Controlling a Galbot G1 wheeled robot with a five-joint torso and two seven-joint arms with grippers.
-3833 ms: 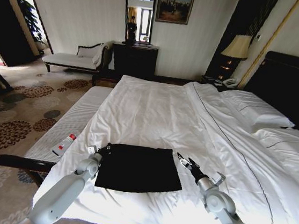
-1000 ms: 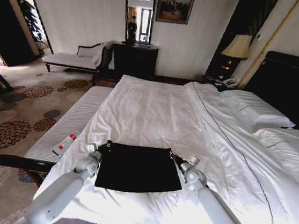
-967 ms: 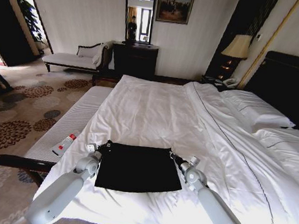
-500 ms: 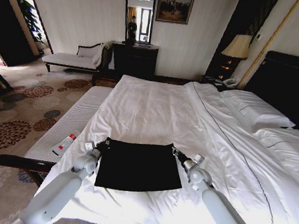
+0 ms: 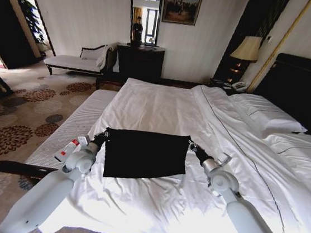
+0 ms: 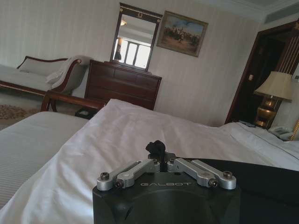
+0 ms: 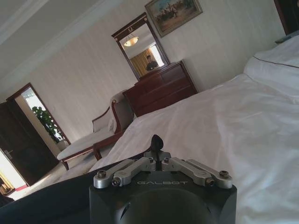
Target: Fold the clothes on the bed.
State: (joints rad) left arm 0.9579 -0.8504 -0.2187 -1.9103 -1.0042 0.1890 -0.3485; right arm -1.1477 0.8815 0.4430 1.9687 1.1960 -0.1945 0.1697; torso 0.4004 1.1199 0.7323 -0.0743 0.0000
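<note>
Clothes: the black clothes (image 5: 145, 155) hang as a dark rectangle from both claws above the bed (image 5: 161, 111), near its foot edge, well apart from the pillows (image 5: 268, 115).
Why held so: each far corner of the clothes is pinched by one claw, so the fabric hangs taut between them; I judge a fold along that far edge is in hand.
Left claw: the left claw (image 5: 105, 135) sits at the clothes' far left corner, closed on a small tuft of black fabric, which the left wrist view shows bunched between its fingertips (image 6: 157, 148).
Right claw: the right claw (image 5: 190, 145) sits at the clothes' far right corner, likewise clamped on a dark tip of cloth seen between its links in the right wrist view (image 7: 157, 142).
Arm pose: both arms reach forward from the robot, roughly symmetrical on either side of the clothes, forearms low over the bed, wrists level.
Task state: the clothes look partly folded already; the "FREE!" lettering cannot be seen.
</note>
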